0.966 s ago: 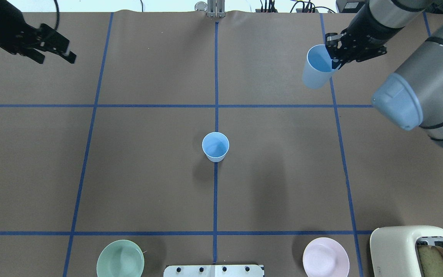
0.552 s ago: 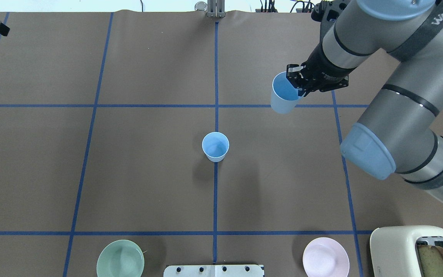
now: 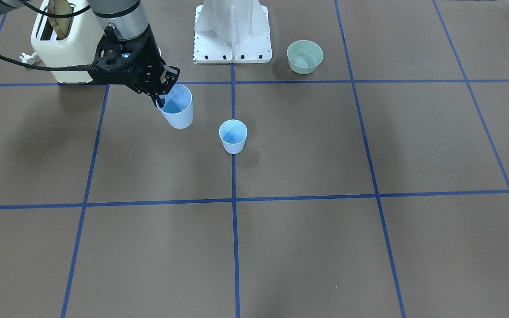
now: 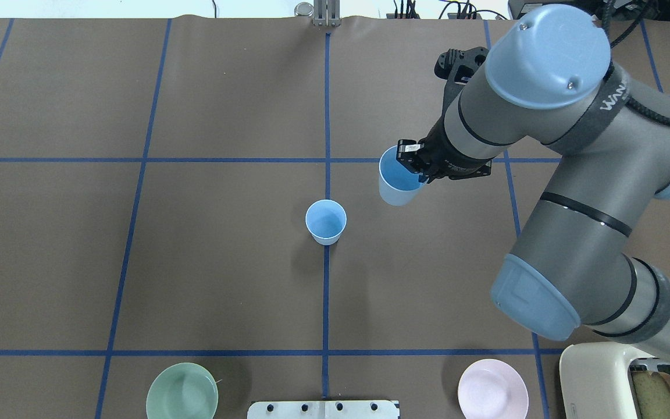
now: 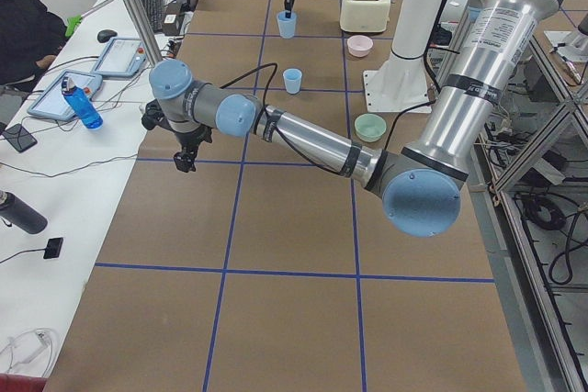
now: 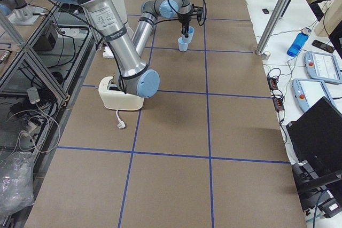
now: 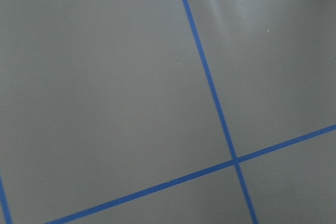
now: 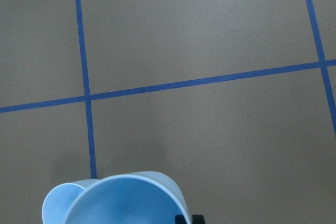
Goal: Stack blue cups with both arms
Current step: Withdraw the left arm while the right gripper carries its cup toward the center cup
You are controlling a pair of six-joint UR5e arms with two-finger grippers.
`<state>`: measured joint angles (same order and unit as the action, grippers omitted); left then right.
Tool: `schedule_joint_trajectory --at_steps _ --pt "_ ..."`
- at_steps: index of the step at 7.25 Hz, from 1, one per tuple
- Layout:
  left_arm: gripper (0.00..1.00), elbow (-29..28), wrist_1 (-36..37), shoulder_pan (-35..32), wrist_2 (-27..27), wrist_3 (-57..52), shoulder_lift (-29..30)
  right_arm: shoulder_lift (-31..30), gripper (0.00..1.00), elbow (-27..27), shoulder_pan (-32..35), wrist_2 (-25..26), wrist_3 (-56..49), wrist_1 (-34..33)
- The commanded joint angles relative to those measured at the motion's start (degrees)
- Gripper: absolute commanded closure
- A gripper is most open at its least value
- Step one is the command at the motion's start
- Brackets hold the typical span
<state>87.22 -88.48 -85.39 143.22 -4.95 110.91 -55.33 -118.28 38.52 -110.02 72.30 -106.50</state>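
Observation:
One blue cup (image 4: 325, 221) stands upright on the centre line of the table, also in the front view (image 3: 233, 136). My right gripper (image 4: 416, 166) is shut on the rim of the second blue cup (image 4: 398, 181) and holds it upright above the table, to the right of and a little beyond the standing cup. It shows in the front view too (image 3: 176, 110). In the right wrist view the held cup (image 8: 126, 200) fills the bottom edge, with the standing cup (image 8: 55, 205) just left of it. My left gripper (image 5: 184, 158) shows only in the exterior left view, far from both cups; whether it is open I cannot tell.
A mint-green bowl (image 4: 182, 391) and a pink bowl (image 4: 492, 389) sit along the near edge. A cream toaster (image 4: 626, 378) stands at the near right corner. The white pedestal base (image 4: 323, 409) is between the bowls. The right arm's elbow hangs over the table's right half.
The right arm has carried its cup from the far right toward the centre, closer to the standing cup. The left gripper has left the overhead view at the far left.

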Motion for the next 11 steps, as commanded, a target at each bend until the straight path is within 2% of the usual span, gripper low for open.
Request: schedule_joint_trajectory --at_steps 1,2,3,7,11 --pt "0.02 -1.3 -0.5 -1.6 -0.2 -3.8 -1.7 1.1 1.0 0.5 -2.6 2.0 1.4 0.0" --pt "0.02 -1.4 -0.5 -2.1 -0.5 -4.4 -2.2 2.0 1.0 0.8 -4.0 2.6 2.9 0.1" --pt "0.02 -1.5 -1.0 -3.1 -1.4 -7.9 -4.3 4.6 1.0 2.8 -4.2 2.7 3.1 0.1" --pt "0.02 -1.7 -3.9 -4.1 -3.6 -8.7 -7.4 11.1 1.0 11.9 -4.1 2.8 2.8 0.4" --pt "0.02 -1.9 -4.0 -4.4 -3.6 -9.9 -8.1 13.0 1.0 16.1 -6.0 4.2 2.9 0.9"
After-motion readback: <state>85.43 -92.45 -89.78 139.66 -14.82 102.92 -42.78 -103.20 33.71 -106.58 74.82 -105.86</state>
